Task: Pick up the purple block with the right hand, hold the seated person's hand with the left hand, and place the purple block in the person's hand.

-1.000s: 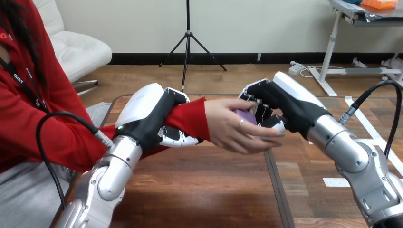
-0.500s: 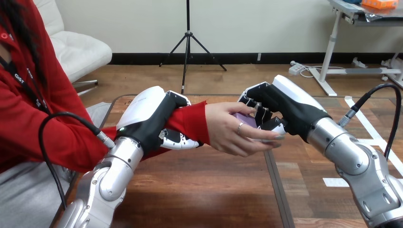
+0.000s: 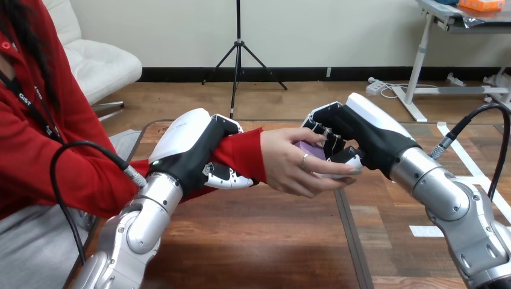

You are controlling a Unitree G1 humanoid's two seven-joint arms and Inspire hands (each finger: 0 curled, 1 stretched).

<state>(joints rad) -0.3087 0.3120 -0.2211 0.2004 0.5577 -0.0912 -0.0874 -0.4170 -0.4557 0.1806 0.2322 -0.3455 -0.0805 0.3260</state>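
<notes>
The person's hand reaches in from the left above the wooden table, its fingers pointing right. My left hand is curled round the person's red-sleeved forearm just behind the wrist, fingers showing under the sleeve. My right hand comes from the right and meets the person's fingers, its own fingers curled over the purple block. The block sits between my right fingers and the person's fingers, mostly hidden. The person's fingers lie along the block's near side.
A dark seam runs front to back through the table under the right hand. The person's red-sleeved arm and torso fill the left side. The table's far edge lies just behind both hands.
Compared with a second ago, my left hand and the person's forearm have stayed almost still. The right hand and block stay almost still against the person's fingers.
</notes>
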